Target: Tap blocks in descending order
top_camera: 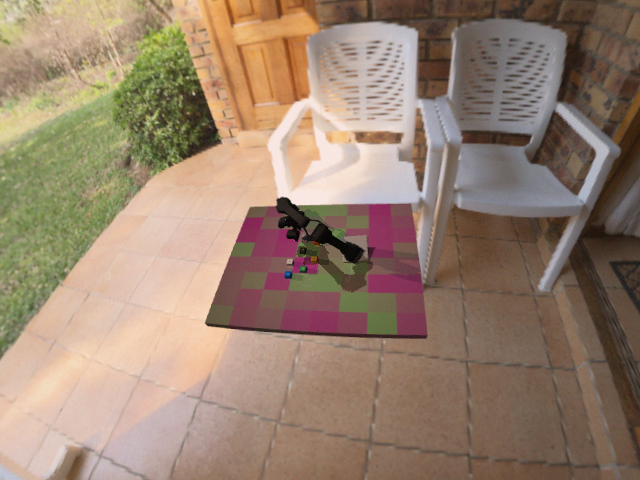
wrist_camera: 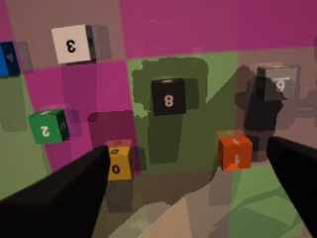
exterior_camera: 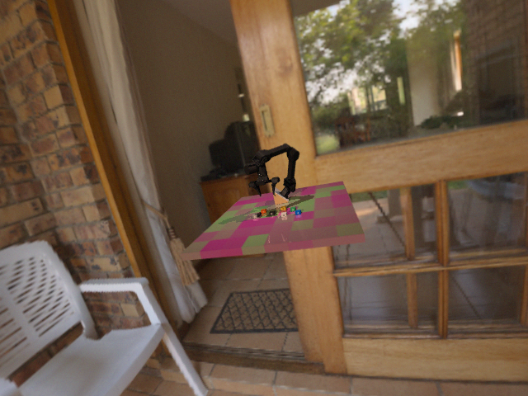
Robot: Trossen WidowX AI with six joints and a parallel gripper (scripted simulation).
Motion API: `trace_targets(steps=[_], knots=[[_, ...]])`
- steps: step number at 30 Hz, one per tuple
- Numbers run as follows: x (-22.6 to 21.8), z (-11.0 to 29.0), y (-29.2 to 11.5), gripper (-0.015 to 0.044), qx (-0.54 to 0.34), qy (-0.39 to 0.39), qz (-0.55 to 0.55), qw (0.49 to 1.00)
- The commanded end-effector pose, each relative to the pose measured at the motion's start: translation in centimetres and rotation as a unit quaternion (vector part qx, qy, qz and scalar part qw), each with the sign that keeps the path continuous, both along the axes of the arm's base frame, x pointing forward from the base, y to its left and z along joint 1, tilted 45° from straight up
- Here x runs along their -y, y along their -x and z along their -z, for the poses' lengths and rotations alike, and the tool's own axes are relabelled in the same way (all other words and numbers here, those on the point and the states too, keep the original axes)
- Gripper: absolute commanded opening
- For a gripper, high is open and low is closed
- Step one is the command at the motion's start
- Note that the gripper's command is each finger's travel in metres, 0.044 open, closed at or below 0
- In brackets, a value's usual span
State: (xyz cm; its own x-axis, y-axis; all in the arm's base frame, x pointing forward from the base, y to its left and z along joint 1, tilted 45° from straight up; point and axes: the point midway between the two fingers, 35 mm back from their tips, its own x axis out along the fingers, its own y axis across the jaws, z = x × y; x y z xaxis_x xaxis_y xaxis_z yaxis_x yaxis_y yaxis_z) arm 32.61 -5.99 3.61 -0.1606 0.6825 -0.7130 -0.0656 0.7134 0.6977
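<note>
My gripper [top_camera: 288,228] [exterior_camera: 267,194] [wrist_camera: 188,149] is open and empty, raised above the table. In the wrist view the black block 8 [wrist_camera: 168,96] [top_camera: 302,250] lies ahead, between the fingers' lines. The grey block [wrist_camera: 277,83] [exterior_camera: 255,216] at right has a barred 6 or 9; I cannot tell which. The orange block 1 [wrist_camera: 235,154] [exterior_camera: 263,211] is near the right fingertip. The yellow block 0 [wrist_camera: 119,164] [top_camera: 313,259] is beside the left fingertip, partly hidden. The green block 2 [wrist_camera: 48,126], white block 3 [wrist_camera: 72,45] and blue block 4 [wrist_camera: 7,59] are farther left.
The blocks stand on a patchwork table [top_camera: 320,302] [exterior_camera: 298,238]. The arm [top_camera: 330,240] [exterior_camera: 291,166] reaches over it from its base, with a pale plate near the base. Shadows cross the blocks. White chairs [top_camera: 361,170] stand behind the table.
</note>
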Motion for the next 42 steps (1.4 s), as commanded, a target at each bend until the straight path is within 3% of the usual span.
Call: trace_targets(steps=[1, 3, 11, 18, 42], knots=[[0.0, 0.6, 0.7, 0.0400, 0.005, -0.001, -0.015, 1.000], [0.0, 0.6, 0.7, 0.0400, 0.005, -0.001, -0.015, 1.000], [-5.4, 6.2, 2.0, 0.0190, 0.005, -0.002, -0.015, 1.000], [-5.6, 6.3, 2.1, 0.0020, 0.005, -0.002, -0.015, 1.000], [-7.0, 7.8, 2.4, 0.0020, 0.005, -0.002, -0.015, 1.000]])
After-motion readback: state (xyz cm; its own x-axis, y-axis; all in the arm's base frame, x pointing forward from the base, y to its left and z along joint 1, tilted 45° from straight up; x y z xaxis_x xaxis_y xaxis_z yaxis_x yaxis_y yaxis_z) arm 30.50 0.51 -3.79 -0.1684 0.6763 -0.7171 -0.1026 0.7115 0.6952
